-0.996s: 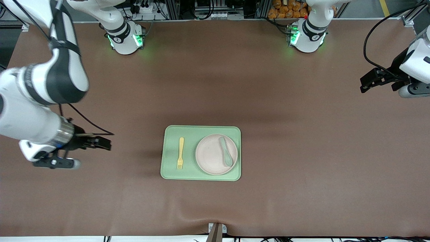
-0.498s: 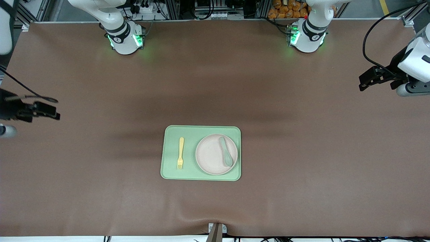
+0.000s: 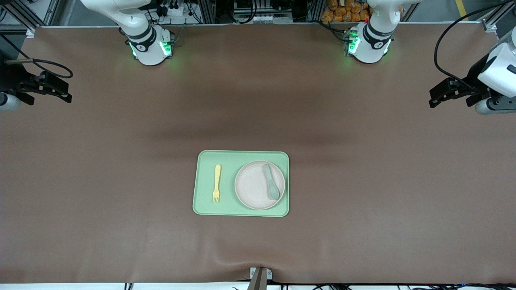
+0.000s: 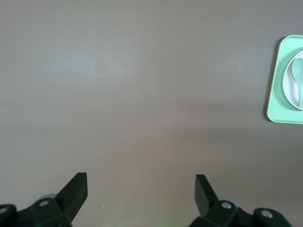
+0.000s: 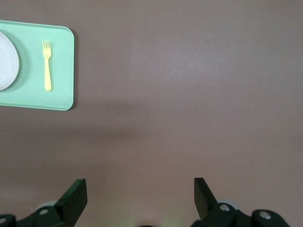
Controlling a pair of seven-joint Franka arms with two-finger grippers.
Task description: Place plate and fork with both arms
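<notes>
On tray (image 3: 242, 157), fork (image 3: 217, 183), plate (image 3: 254, 186), both claws apart

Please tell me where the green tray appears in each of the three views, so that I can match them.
Front view: the tray lies mid-table, holding the fork and the plate.
Left wrist view: only its plate end shows, at the picture's edge.
Right wrist view: its fork end shows in a corner.
Shared landmark: the plate, visible in all three.
</notes>
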